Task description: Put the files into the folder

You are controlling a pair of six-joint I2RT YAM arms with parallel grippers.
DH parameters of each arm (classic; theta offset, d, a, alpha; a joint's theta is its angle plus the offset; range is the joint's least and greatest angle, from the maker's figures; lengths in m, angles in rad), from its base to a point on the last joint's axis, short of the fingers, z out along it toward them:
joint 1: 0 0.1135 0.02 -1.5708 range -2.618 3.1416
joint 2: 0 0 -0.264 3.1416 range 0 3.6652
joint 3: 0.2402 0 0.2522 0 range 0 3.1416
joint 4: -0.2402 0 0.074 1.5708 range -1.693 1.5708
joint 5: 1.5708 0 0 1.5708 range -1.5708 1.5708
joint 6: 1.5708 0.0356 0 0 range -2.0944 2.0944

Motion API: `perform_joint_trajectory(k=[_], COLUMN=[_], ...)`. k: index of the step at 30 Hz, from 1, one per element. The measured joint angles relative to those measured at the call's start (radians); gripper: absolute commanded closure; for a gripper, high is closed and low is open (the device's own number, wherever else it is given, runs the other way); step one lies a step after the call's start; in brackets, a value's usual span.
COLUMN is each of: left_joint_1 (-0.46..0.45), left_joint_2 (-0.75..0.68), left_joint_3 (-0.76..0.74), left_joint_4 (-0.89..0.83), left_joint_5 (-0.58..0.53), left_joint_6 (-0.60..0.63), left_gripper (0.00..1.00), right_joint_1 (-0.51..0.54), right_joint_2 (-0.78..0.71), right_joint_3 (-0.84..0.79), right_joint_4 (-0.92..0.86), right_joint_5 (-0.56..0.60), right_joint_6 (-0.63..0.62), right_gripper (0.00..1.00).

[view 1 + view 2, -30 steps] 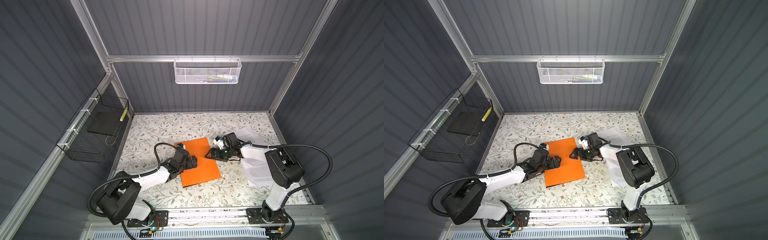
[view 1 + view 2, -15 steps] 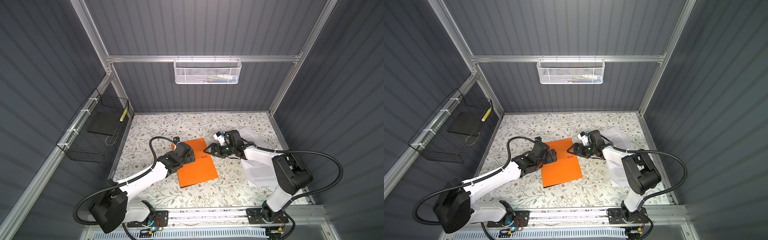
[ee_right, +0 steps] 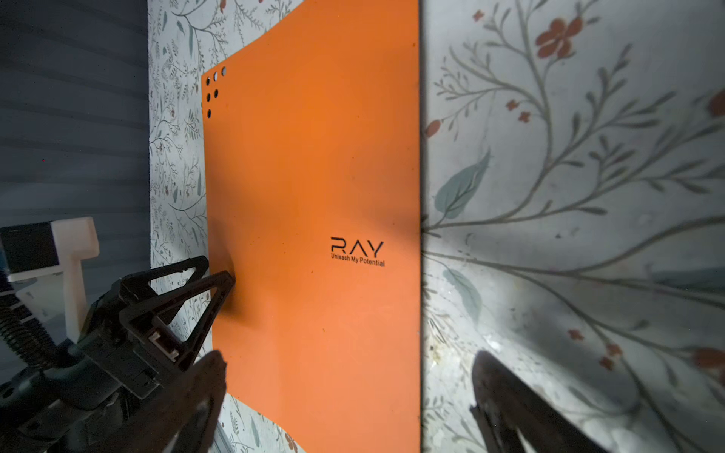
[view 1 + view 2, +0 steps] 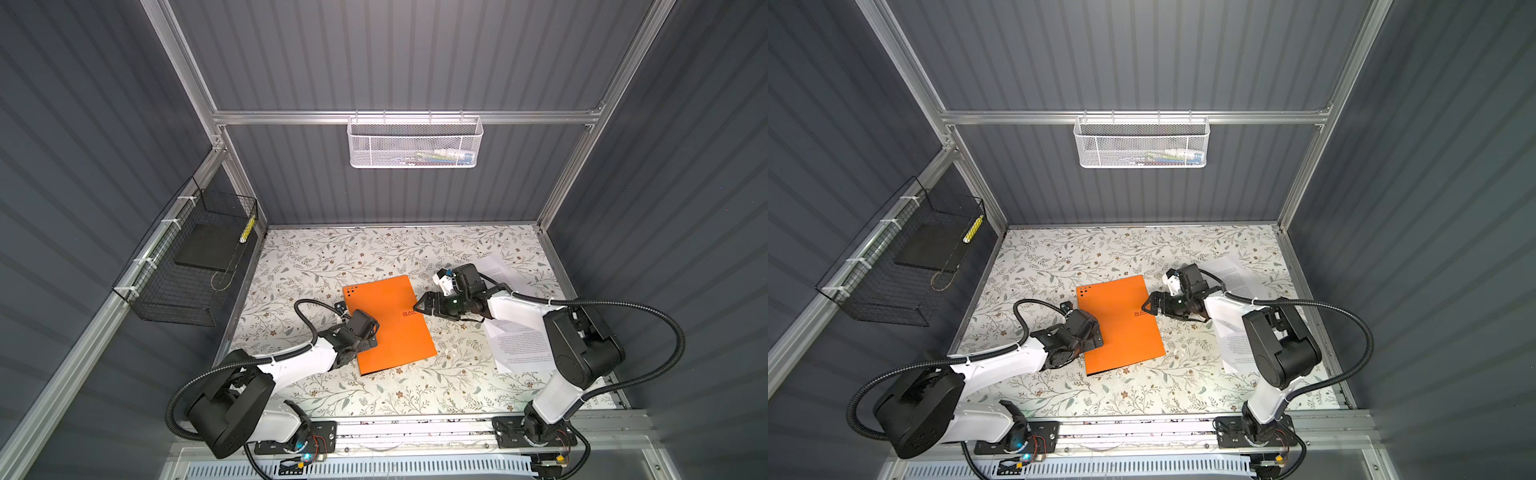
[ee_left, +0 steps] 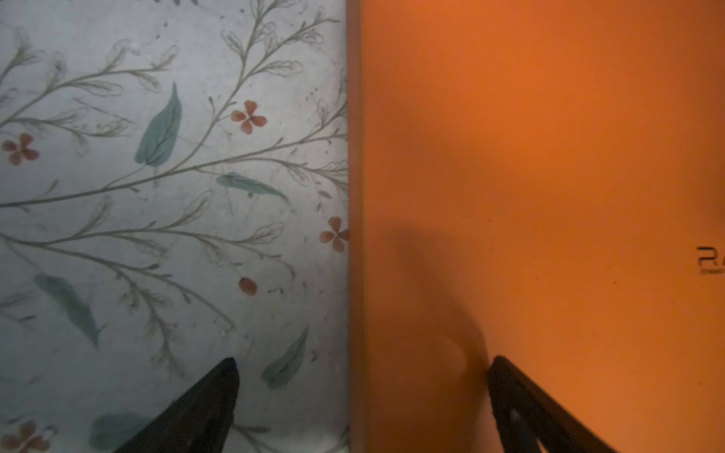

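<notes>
A closed orange folder [image 4: 388, 322] lay flat near the middle of a floral-patterned counter [image 4: 332, 257], logo side up. The files [image 4: 521, 349], white printed sheets, lay apart from it along the counter's right side, partly hidden beneath the right arm.

The left tool [image 5: 363, 368] was spread wide across the folder's left edge. One finger was over the counter and the other on the orange cover, probably pressing it, though contact was hard to confirm. The right tool [image 4: 420, 307] was also spread wide, low at the folder's right edge by the logo. One of its fingers was over the cover, the other over the counter, and it held nothing.

The task looked barely begun. The folder was not yet opened and no sheet was inside or lifted. Opening the cover, fetching the files and placing them inside were all left to do.
</notes>
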Motion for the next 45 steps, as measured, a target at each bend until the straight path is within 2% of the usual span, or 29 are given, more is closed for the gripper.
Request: perform_joint_trajectory(k=[10,24,33,38,45], left_joint_1=[0.0,0.01,0.024,0.027,0.024], left_joint_2=[0.026,0.107,0.15,0.15,0.113], left_joint_3=[-0.032,-0.025,-0.018,-0.01,-0.009], left_joint_4=[0.217,0.363,0.455,0.456,0.413], left_joint_5=[0.075,0.124,0.152,0.186,0.263], left_joint_6=[0.026,0.09,0.101,0.101,0.089], left_gripper=[0.0,0.0,0.0,0.0,0.0], right_joint_1=[0.031,0.022,0.006,0.006,0.009], right_joint_2=[0.095,0.111,-0.002,-0.097,-0.132], right_joint_3=[0.043,0.035,-0.032,-0.032,-0.002], right_joint_4=[0.004,0.079,0.121,0.138,0.091], right_joint_5=[-0.016,-0.04,-0.034,-0.034,-0.036], right_joint_6=[-0.009,0.038,0.137,0.152,0.139], right_gripper=[0.02,0.02,0.02,0.02,0.02])
